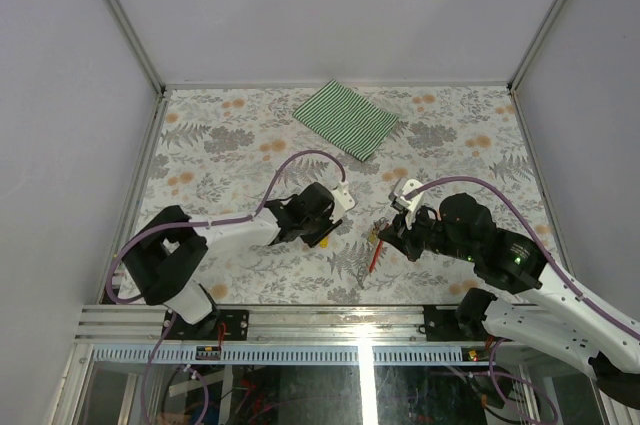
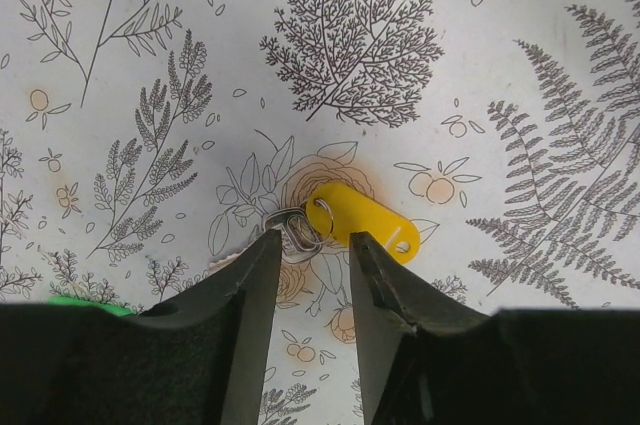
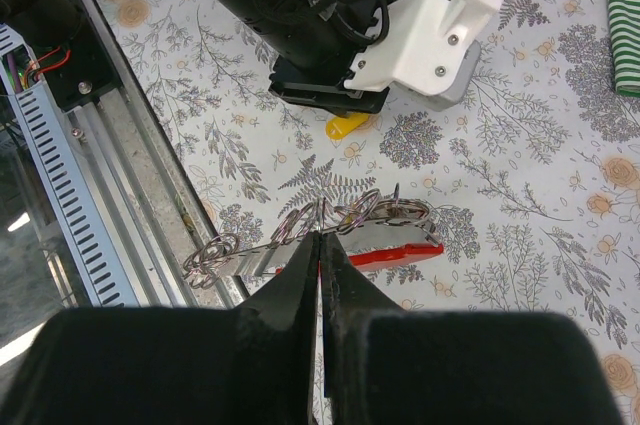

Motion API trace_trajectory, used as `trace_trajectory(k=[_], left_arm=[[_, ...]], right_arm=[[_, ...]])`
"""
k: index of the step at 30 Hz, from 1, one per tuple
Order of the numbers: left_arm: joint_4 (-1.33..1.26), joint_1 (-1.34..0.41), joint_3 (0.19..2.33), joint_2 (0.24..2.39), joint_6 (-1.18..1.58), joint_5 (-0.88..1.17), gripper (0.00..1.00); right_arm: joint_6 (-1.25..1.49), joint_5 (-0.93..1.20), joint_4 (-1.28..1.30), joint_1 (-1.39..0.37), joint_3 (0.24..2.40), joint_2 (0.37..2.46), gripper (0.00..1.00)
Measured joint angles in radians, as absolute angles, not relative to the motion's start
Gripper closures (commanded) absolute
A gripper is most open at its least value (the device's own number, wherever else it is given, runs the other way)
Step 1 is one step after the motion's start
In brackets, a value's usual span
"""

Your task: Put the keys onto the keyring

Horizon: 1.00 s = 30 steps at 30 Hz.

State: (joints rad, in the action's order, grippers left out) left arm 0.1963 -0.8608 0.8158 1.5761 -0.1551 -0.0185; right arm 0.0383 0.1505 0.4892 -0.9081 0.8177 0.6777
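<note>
Over the floral-print table (image 2: 500,45), the left claw (image 2: 312,245) gapes above a glossy oval yellow key head (image 2: 365,223), while the right claw (image 3: 320,240) is clamped on the red keyring (image 3: 400,253) by its wire rings.

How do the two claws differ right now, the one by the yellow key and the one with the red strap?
The left gripper has its fingers apart; the right gripper has them pressed together. The left gripper holds nothing, its gap lined up with the metal end of the yellow key; the right gripper pinches the keyring by its silver rings. Both have black fingers and are over the floral table, the left one low and the right one raised.
</note>
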Motion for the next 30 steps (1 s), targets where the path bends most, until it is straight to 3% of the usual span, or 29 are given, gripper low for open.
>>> trace_trajectory(k=[17,30], left_arm=[[0.243,-0.873,0.826,1.592,-0.166,-0.087,0.50],[0.236,-0.886,0.826,1.596,-0.166,-0.110,0.47]], right_arm=[[0.038,0.152,0.489,-0.908,0.818,0.681,0.98],[0.038,0.152,0.489,-0.908,0.818,0.681,0.98]])
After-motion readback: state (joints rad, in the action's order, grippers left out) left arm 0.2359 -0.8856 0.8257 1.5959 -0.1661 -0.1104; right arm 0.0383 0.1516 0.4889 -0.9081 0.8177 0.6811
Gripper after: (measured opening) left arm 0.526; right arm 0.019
